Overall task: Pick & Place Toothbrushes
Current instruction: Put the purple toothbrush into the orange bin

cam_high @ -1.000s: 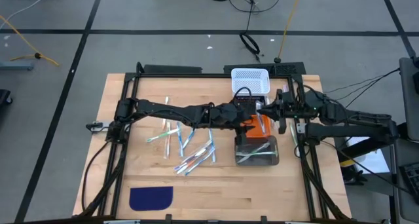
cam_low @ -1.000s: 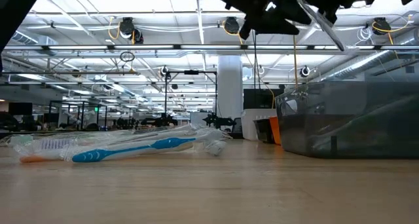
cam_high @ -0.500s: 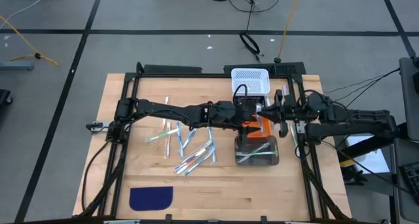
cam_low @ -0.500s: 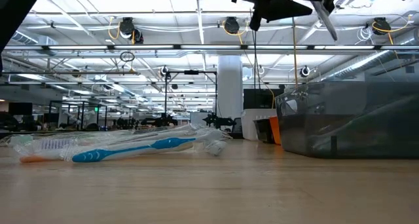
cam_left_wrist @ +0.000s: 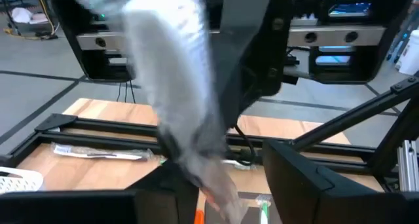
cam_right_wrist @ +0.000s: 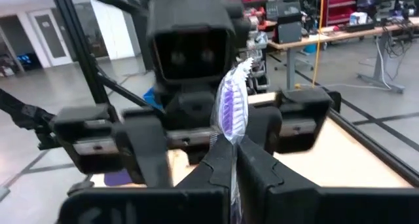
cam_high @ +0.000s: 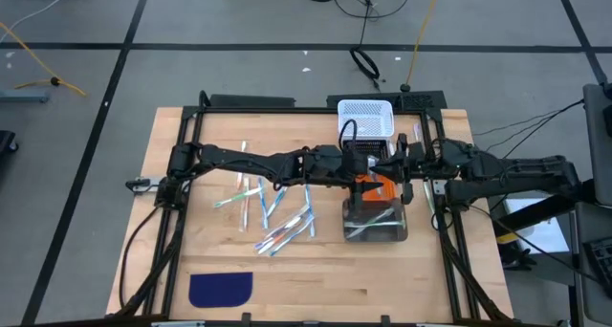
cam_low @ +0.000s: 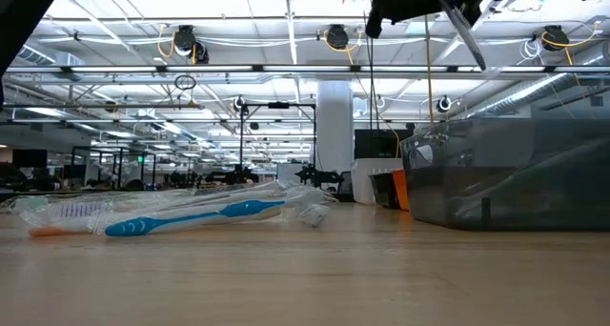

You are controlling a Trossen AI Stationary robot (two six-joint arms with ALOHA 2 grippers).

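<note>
Both grippers meet above the dark bin (cam_high: 346, 222). My right gripper (cam_right_wrist: 234, 162) (cam_high: 404, 166) is shut on a clear-wrapped toothbrush (cam_right_wrist: 230, 109) with purple bristles, which is blurred in the left wrist view (cam_left_wrist: 177, 86) and slanted in the low view (cam_low: 460, 30). My left gripper (cam_left_wrist: 226, 185) (cam_high: 375, 166) faces it, open. Its fingers (cam_right_wrist: 141, 142) stand on either side of the brush, apart from it. Several loose toothbrushes (cam_high: 273, 212) (cam_low: 181, 216) lie flat on the table's middle. A few more lie in the bin. My right gripper pinches the wrapped toothbrush's handle (cam_right_wrist: 233, 145) between its two shut fingers, just behind the bristle head. It comes level from the table's right. The head sticks out past the fingertips toward the left gripper. The brush is lifted clear above the bin and slanted.
A white perforated basket (cam_high: 366, 117) stands beyond the bin at the far edge. A dark blue cloth patch (cam_high: 220, 289) lies near the table's near left. A black frame (cam_high: 287, 107) borders the table. The bin's wall (cam_low: 515, 173) shows at the low view's right.
Both grippers have risen a little over the bin while staying face to face. The slanted toothbrush between them has gone up with them.
</note>
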